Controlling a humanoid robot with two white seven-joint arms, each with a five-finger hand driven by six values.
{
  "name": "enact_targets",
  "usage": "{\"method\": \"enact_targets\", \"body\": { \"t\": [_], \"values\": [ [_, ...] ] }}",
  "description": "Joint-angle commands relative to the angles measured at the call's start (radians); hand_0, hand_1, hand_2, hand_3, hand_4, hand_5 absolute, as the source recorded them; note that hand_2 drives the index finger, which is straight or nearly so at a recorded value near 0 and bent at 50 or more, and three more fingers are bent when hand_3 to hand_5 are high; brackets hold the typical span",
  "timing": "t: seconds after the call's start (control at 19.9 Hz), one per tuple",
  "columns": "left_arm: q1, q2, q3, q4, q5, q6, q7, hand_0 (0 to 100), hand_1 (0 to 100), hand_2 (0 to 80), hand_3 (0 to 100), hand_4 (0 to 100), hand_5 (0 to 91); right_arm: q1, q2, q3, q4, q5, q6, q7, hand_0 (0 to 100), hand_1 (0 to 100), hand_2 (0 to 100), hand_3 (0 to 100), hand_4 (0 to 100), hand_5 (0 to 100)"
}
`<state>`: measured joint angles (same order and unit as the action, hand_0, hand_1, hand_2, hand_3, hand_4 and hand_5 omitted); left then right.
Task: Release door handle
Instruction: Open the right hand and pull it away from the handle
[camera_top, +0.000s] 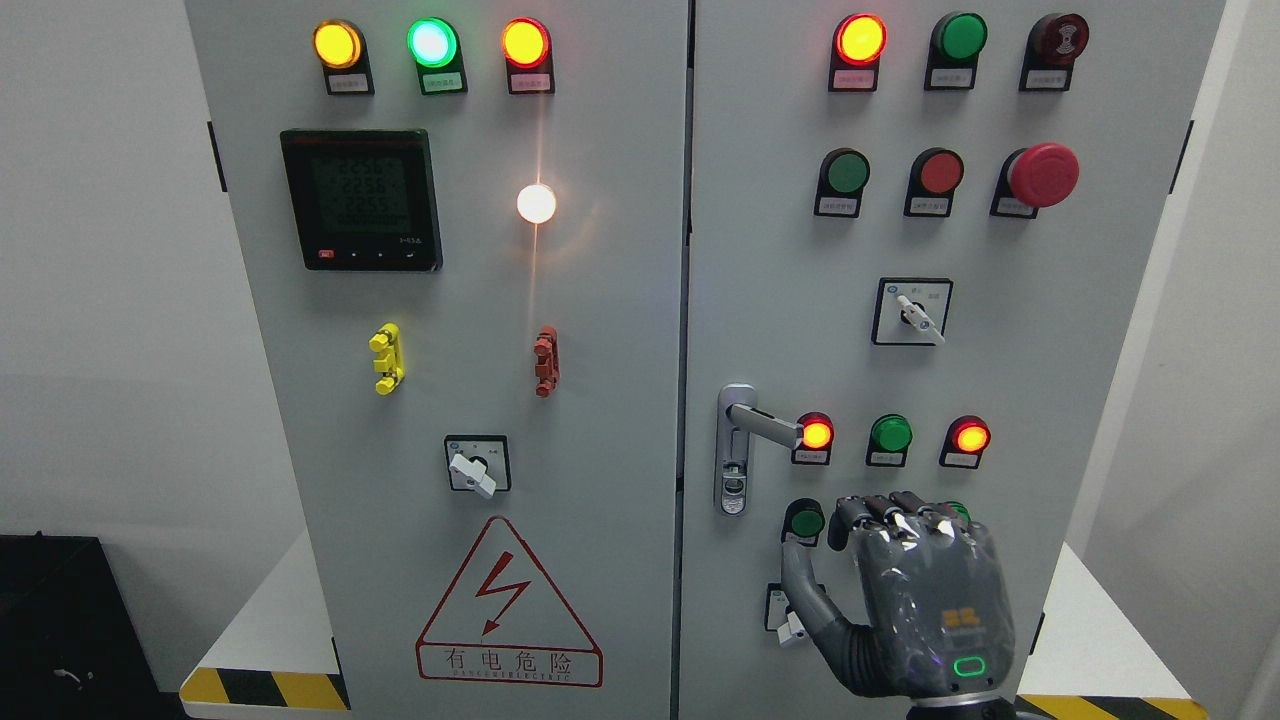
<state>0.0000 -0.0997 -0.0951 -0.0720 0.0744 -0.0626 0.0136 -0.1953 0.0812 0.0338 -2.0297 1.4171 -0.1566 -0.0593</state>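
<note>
Hovering below and to the right of the door handle (750, 440), the robot's right hand (905, 590) shows its grey back to the camera, fingers (890, 512) bent loosely at the knuckles, thumb splayed to the left, holding nothing. A clear gap of bare panel separates hand from handle. That silver lever sits on a tall narrow backplate with a keyhole at its foot, hard against the left edge of the right cabinet door (1100, 350); its arm points right, its tip ending just beside a lit red lamp (816, 434). A dark vertical seam divides this door from the left cabinet door (620, 400). Three lamps glow along the top of the left door, orange, green and orange, with one white light (536, 203) below them, a black digital meter (361, 199), one yellow clip (386, 359), one red clip (545, 361), one rotary switch (477, 464) and a red lightning warning triangle (508, 605). One red mushroom stop button (1042, 174) stands out at upper right. Open panel lies below the handle; yellow-black hazard tape (262, 688) edges the white base.
</note>
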Motion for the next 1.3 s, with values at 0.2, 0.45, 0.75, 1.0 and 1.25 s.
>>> {"method": "enact_targets", "body": {
  "t": [0.2, 0.45, 0.75, 1.0, 1.25],
  "values": [
    [0.017, 0.000, 0.000, 0.000, 0.001, 0.000, 0.000, 12, 56, 0.0, 0, 0, 0.0, 0.014, 0.008, -0.276, -0.057, -0.116, -0.103, -0.007, 52, 32, 4, 19, 25, 24],
    [0.017, 0.000, 0.000, 0.000, -0.001, 0.000, 0.000, 12, 56, 0.0, 0, 0, 0.0, -0.061, 0.025, -0.272, -0.057, -0.118, -0.103, -0.045, 52, 30, 0, 1, 4, 5],
    [0.017, 0.000, 0.000, 0.001, 0.001, 0.000, 0.000, 12, 56, 0.0, 0, 0, 0.0, -0.047, 0.054, -0.212, -0.057, -0.118, -0.107, -0.040, 52, 30, 0, 4, 6, 4],
    [0.017, 0.000, 0.000, 0.000, 0.001, 0.000, 0.000, 12, 56, 0.0, 0, 0, 0.0, -0.027, 0.054, -0.203, -0.057, -0.125, -0.113, -0.050, 53, 30, 2, 6, 8, 5],
    [0.017, 0.000, 0.000, 0.000, -0.001, 0.000, 0.000, 12, 56, 0.0, 0, 0, 0.0, -0.004, 0.054, -0.201, -0.057, -0.129, -0.147, -0.066, 53, 30, 3, 7, 9, 6]
  ]
}}
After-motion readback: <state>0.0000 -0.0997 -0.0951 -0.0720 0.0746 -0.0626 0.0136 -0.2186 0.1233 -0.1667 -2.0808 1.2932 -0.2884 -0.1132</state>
